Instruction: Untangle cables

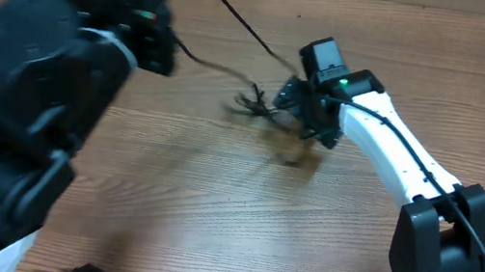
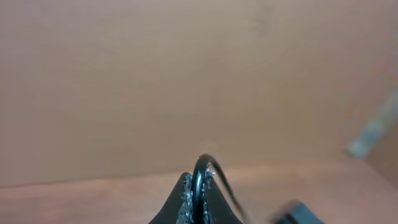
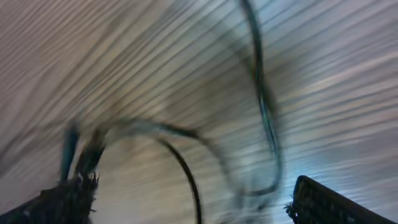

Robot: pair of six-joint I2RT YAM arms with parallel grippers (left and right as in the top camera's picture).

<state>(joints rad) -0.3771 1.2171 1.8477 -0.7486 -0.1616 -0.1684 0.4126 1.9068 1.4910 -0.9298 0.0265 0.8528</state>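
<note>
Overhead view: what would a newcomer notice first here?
The blurred knot of thin black cables near the middle of the wooden table, with one strand running to the left gripper, which is shut on that cord in its wrist view. The right gripper stands wide open at the knot, loose loops smeared between its fingers.

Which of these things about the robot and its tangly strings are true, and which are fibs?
1. The left gripper is pinched shut on a black cable. True.
2. The right gripper is squeezed shut. False: its fingers stand wide apart.
3. The tangled cables sit close to the right gripper. True.
4. The table is white. False: it is brown wood.
</note>
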